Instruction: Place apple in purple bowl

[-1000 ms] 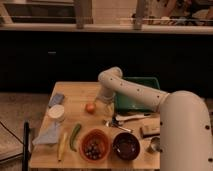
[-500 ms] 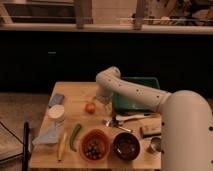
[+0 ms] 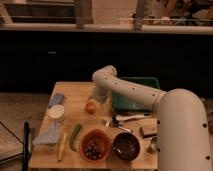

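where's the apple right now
In the camera view the apple lies mid-table, right beside the pincer, farther back than the orange bowl.

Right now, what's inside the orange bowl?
Dark berries lie in the orange bowl; the bowl's bottom shows between them. The apple sits farther back on the table, with the hand right beside it.

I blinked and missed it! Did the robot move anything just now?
The arm edged slightly left in the picture, bringing the gripper closer to the apple. Nothing looks picked up or dropped. The apple, purple bowl and orange bowl stayed put.
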`<state>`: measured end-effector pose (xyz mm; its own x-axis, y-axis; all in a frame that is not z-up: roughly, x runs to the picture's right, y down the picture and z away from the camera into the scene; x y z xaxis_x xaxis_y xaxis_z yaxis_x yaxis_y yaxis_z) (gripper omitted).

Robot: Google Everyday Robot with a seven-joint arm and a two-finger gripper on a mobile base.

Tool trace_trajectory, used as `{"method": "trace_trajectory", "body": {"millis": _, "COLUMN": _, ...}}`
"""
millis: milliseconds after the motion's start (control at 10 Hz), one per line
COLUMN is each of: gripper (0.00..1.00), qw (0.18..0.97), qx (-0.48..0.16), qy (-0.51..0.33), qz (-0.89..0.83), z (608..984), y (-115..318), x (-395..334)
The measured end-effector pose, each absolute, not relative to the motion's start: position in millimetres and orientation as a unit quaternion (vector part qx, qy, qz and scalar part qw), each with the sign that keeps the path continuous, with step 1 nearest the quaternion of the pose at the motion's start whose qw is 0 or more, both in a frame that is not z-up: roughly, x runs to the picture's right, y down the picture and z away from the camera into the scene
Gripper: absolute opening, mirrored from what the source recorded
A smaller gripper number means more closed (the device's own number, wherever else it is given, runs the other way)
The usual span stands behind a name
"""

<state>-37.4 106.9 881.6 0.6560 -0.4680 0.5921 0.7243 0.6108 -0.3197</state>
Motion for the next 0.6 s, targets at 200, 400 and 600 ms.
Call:
{"method": "trace_trajectory", "body": {"millis": 200, "gripper": 0.80, "qw": 0.860, "qx": -0.276, "qy": -0.243, "qz": -0.353, "z": 883, "y": 106, "x": -45}}
{"method": "trace_trajectory", "body": {"millis": 400, "gripper": 0.80, "qw": 0.851, "qx": -0.279, "qy": -0.257, "qz": -0.363, "z": 885, "y": 105, "x": -54}}
{"method": "trace_trajectory", "body": {"millis": 600, "gripper": 0.80, "qw": 0.845, "qx": -0.284, "qy": -0.265, "qz": -0.368, "z": 889, "y": 106, "x": -58}}
